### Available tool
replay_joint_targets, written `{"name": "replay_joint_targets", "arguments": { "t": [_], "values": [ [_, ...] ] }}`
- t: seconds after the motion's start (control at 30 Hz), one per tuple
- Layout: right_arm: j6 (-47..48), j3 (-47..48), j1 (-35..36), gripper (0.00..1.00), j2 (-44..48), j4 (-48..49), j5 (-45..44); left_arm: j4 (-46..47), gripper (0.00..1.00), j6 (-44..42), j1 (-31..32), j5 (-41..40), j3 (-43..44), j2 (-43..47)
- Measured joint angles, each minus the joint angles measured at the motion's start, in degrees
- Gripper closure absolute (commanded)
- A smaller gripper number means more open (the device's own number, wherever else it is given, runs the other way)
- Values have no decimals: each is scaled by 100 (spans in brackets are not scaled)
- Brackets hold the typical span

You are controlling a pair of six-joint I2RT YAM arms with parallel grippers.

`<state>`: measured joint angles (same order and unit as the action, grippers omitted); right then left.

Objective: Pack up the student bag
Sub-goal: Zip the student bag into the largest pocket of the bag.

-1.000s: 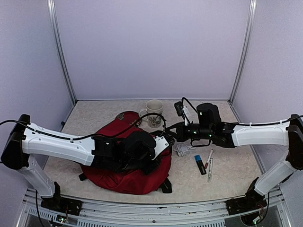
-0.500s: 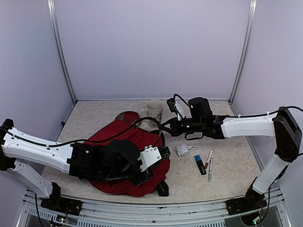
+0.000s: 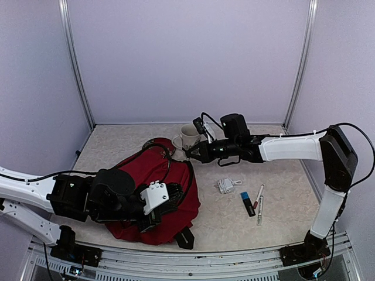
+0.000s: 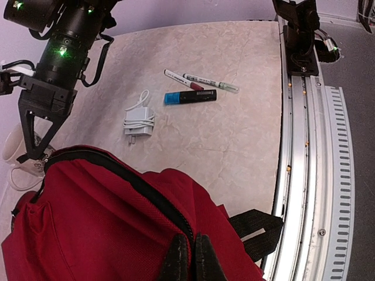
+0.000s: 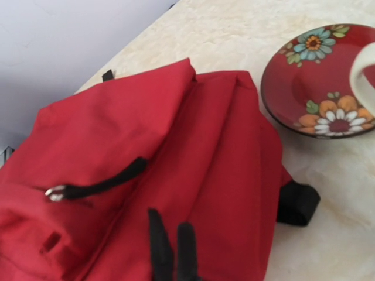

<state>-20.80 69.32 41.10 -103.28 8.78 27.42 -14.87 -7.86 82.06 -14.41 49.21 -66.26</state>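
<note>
The left hand [image 4: 190, 241] is clenched on the black zipper rim of the student bag [image 4: 105, 216], which lies slumped on the desk [image 4: 234, 134], near and left of centre. The right hand [image 5: 170, 221] is clenched too, its tips over the bag's red cloth at the far edge; whether it pinches cloth I cannot tell. Just beyond stand a flowered red plate [image 5: 316, 76] and a mug [image 3: 190, 136]. A white charger [image 4: 139, 121] lies near the bag.

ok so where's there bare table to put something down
Bare table lies right of the pens, up to the right edge, and at the far left between the student bag and the wall. Crowded: the mug, plate and right gripper bunch at the bag's far end.
</note>
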Motion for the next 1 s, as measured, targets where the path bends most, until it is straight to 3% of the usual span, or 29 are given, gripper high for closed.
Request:
{"name": "replay_joint_targets", "arguments": {
  "t": [0.37,0.83,0.87,0.93,0.97,1.0],
  "values": [
    [-2,1095,4,100,-984,-282,328,-181,100,-46,129,-273,-59,164],
    [-358,1950,90,100,-1585,-382,505,-439,100,-262,358,-955,-9,142],
    [-372,1921,98,100,-1572,-361,496,-463,95,-236,380,-990,-37,208],
    [-348,1753,133,100,-1460,-275,400,-404,45,-131,402,-1014,-190,422],
    [-317,1585,168,100,-1335,-240,267,-393,27,-72,415,-966,-308,590],
    [-267,1388,203,100,-1185,-179,-28,-367,17,17,470,-791,-393,752]
  ]
}}
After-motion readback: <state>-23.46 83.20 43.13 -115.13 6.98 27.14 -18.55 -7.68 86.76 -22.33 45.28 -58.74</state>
